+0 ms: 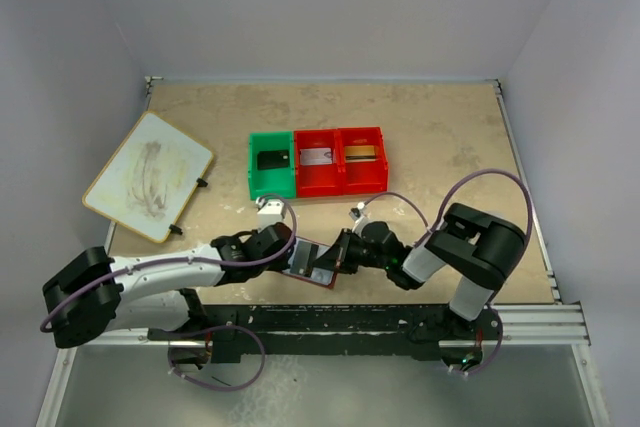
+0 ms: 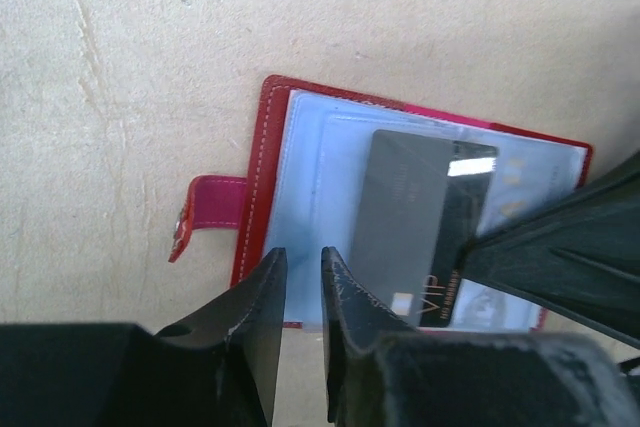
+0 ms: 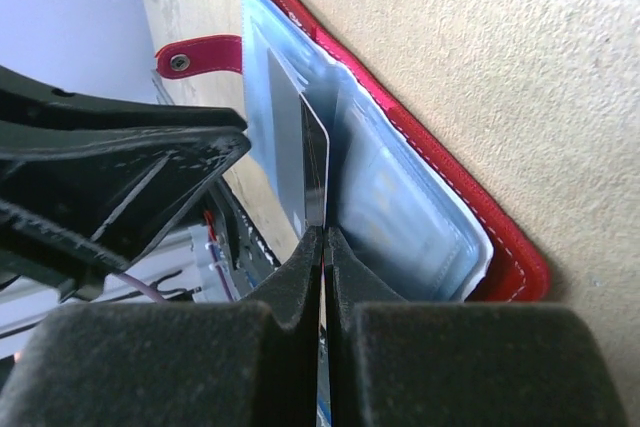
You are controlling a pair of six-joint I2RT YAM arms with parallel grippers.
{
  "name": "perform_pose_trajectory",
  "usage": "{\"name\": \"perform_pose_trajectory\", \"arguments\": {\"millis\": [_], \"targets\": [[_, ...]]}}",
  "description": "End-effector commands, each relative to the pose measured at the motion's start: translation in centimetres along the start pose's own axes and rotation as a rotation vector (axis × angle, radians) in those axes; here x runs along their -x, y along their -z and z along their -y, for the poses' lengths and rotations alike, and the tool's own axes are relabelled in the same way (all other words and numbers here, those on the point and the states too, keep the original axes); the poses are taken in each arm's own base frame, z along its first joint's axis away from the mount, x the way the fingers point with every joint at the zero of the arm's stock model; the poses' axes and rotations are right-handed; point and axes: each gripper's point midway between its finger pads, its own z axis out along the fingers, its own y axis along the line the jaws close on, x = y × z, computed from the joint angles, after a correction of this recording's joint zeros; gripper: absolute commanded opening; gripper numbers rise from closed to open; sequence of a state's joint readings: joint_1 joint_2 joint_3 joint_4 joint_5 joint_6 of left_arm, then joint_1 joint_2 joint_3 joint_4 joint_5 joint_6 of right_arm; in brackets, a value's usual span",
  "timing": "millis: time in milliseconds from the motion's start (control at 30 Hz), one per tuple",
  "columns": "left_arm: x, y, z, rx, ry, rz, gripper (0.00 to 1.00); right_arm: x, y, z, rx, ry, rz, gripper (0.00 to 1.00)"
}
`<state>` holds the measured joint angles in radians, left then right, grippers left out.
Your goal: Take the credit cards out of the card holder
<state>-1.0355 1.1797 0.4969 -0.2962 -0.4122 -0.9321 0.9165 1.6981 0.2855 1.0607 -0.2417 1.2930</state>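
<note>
The dark card [image 2: 415,207] lies partly out of a clear sleeve [image 2: 315,177] in the open card holder [image 2: 262,167], low-centre in the top view. The right gripper [image 3: 322,239] pinches the card's edge to draw it out. The left gripper [image 2: 303,272], narrowly parted, hovers at the holder's lower edge, perhaps steadying it.

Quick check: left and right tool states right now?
Left tool: slightly open, holding nothing.
Right tool: closed on the dark card at the card holder.
</note>
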Motion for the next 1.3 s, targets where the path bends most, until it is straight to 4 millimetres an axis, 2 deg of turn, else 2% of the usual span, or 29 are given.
{"name": "perform_pose_trajectory", "arguments": {"millis": [0, 100, 233, 433, 767, 900, 1000, 1267], "targets": [[3.3, 1.7, 3.7, -0.142, 0.071, 0.081, 0.21, 0.2, -0.4, -0.7, 0.051, -0.004, 0.015, 0.00], [4.3, 2.7, 5.6, -0.234, 0.072, 0.103, 0.25, 0.0, -0.5, -0.6, 0.056, -0.011, 0.008, 0.00], [4.0, 2.3, 6.7, -0.285, 0.053, 0.088, 0.27, -0.1, -0.4, -0.2, 0.042, -0.014, 0.008, 0.00], [1.4, -0.4, 4.8, -0.162, 0.039, 0.019, 0.22, -0.1, -0.3, 0.0, 0.033, -0.019, 0.006, 0.00], [0.2, -0.9, 2.3, -0.072, 0.021, 0.022, 0.21, 0.0, -0.5, -0.3, 0.045, -0.018, 0.009, 0.00], [-0.3, -1.1, 0.5, 0.019, -0.010, 0.027, 0.22, 0.0, -0.5, -0.5, 0.051, -0.018, 0.009, 0.00], [-0.6, -1.1, 0.4, 0.017, -0.020, 0.018, 0.21, 0.1, -0.5, -0.6, 0.052, -0.018, 0.010, 0.01], [-1.1, -1.1, 1.1, -0.018, -0.016, 0.006, 0.15, 0.5, -0.7, -1.8, 0.096, -0.024, 0.023, 0.13]]}}
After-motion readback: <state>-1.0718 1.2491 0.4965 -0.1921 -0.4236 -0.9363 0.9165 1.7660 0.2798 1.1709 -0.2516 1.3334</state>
